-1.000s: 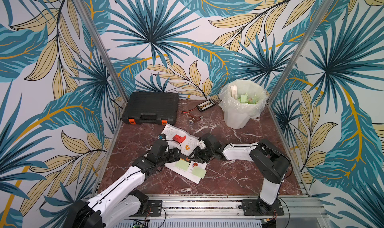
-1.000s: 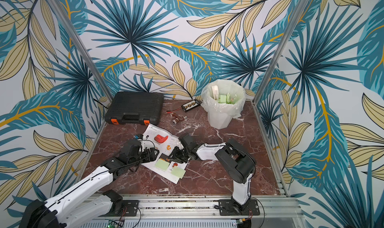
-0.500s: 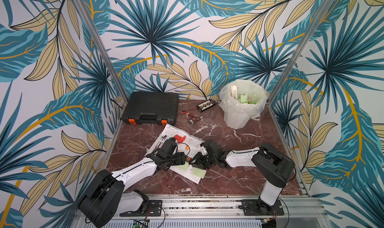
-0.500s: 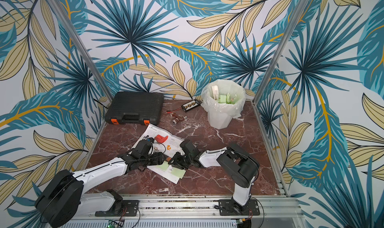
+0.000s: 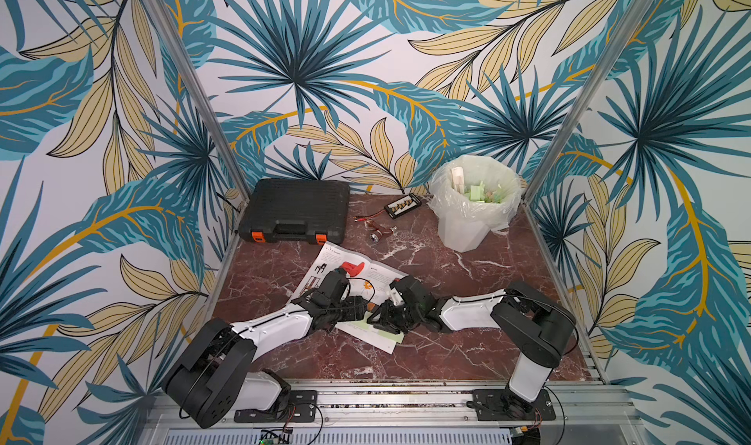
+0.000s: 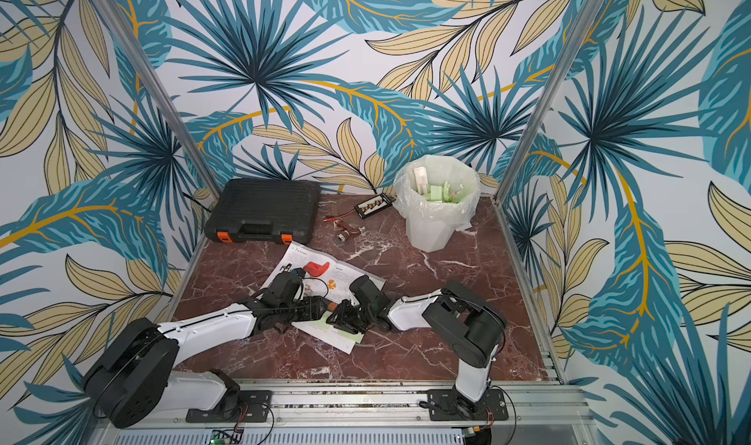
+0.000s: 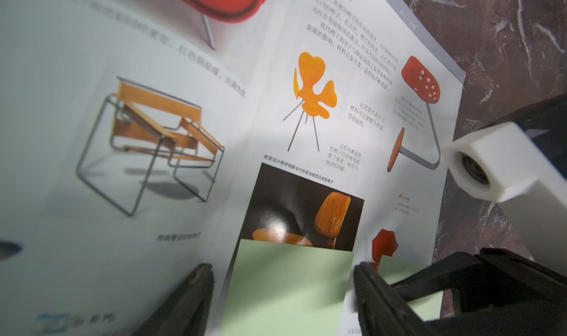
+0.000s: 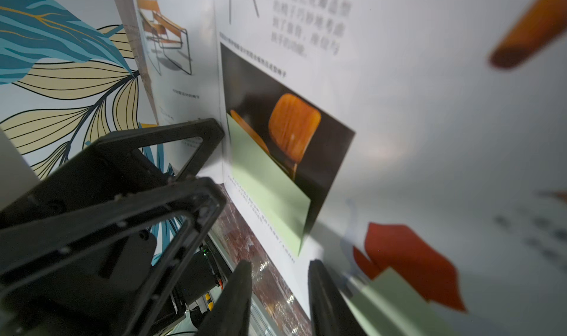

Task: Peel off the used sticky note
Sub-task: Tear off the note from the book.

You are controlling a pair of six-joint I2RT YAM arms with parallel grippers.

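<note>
Both arms reach low and forward so their tips meet: the left arm folded sharply at its elbow, the right arm folded sharply at its elbow too. The left gripper tilts downward, jaws spread wide. The right gripper sits just beside it, almost tip to tip, with its jaws parted by a narrow gap and clamping nothing.

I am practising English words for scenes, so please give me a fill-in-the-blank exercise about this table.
The sticky note on the magazine is ___ in colour.
The black tool case has ___ latches.
The jaws of the left gripper are ___, not shut.
Missing words: green; orange; open.
</note>
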